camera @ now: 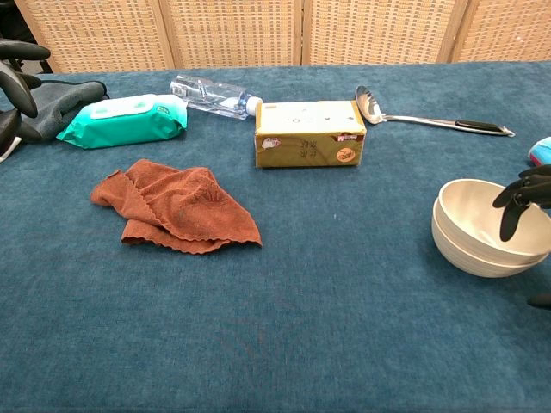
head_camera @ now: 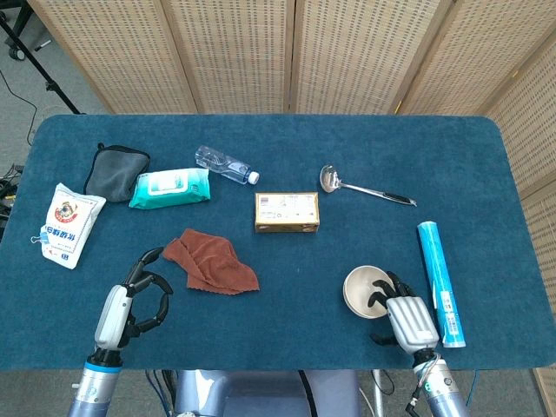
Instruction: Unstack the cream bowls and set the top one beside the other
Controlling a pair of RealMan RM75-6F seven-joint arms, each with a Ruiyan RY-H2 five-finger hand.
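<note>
So the bowls (camera: 482,232) are not yet unstacked, my right hand (head_camera: 401,308) hooking loose fingers (camera: 508,202) over the top rim, gripping nothing.

From above I see my right hand (head_camera: 407,317) with fingertips (head_camera: 380,295) curled over the near rim of the cream bowls (head_camera: 365,289). My left hand (head_camera: 130,304) hovers, fingers curled, cloth (head_camera: 211,261) just beyond them.

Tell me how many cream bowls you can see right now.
2. Both sit nested near the table's front right: the upper cream bowl rests inside the lower cream bowl, with the right hand's fingertips over the rim. None elsewhere; a third nested beneath can't be ruled out.
</note>
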